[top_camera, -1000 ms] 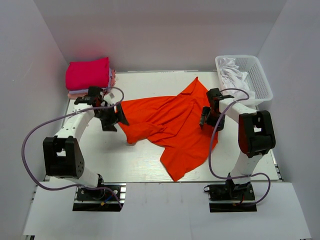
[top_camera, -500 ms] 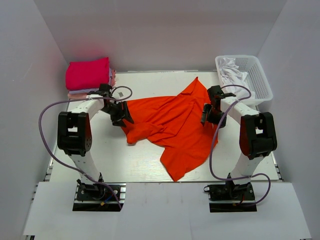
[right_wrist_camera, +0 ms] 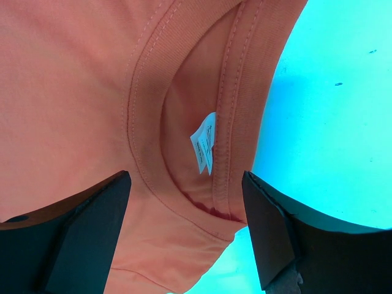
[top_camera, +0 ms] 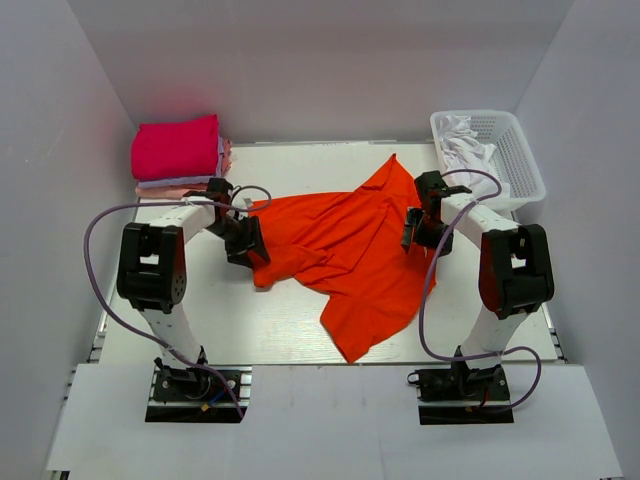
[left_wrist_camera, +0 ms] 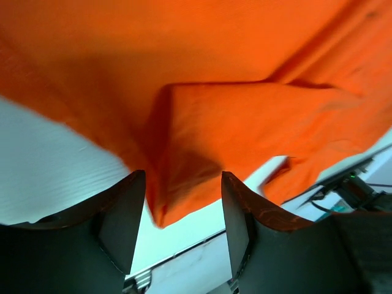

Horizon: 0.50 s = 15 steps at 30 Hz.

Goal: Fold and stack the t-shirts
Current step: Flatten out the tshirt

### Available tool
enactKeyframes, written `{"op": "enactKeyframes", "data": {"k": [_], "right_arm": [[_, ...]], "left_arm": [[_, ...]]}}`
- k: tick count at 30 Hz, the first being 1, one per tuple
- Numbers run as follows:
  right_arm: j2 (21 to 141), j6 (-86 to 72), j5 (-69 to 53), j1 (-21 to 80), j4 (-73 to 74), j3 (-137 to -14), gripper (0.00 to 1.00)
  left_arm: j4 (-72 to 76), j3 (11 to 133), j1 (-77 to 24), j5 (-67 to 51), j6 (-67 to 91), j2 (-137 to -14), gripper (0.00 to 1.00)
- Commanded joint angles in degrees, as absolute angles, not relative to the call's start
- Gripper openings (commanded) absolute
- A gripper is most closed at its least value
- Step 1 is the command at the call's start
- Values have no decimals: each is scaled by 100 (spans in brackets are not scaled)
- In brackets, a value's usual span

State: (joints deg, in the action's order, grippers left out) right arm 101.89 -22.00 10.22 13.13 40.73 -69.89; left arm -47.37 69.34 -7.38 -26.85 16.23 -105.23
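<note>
The orange-red t-shirt (top_camera: 345,245) lies loose and crumpled across the middle of the table. My left gripper (top_camera: 250,240) is open at its left edge, and a folded corner of the cloth (left_wrist_camera: 202,147) lies between the fingers. My right gripper (top_camera: 415,228) is open over the shirt's right edge, its jaws straddling the neck collar (right_wrist_camera: 208,153) with its white label. The folded magenta-pink shirt (top_camera: 176,146) tops a stack at the back left, with lavender and light pink shirts (top_camera: 165,185) under it.
A white plastic basket (top_camera: 520,150) holding white cloth (top_camera: 465,145) stands at the back right. White walls enclose the table on three sides. Purple cables loop from both arms.
My left gripper has moved right and a little toward the near side, along the shirt's left edge; the left arm has swung in toward the stack. The right arm has barely moved.
</note>
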Motion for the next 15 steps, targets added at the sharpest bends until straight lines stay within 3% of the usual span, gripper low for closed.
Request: {"op": "enactKeyframes", "data": {"k": [1,5,7,11,15], "right_arm": [[10011,-2162,993,1292,4192,-7110,79],[9923,-2171,1002,1283,4157,-7075,79],[9879,-2188,1002,1274,4105,-7014,79],[9826,-2224,827,1292,4017,-6891,79],[9809,-2338,791,1283,3964,-6759,79]], "left_arm": [[-4246,6874,-835,-3233,1775,-10389,62],[-4113,6812,-887,-3672,1828,-10529,60],[-4113,6812,-888,-3743,1828,-10582,52],[-3886,7014,-940,-3744,1977,-10530,30],[-3762,7075,-993,-3710,2206,-10477,0]]}}
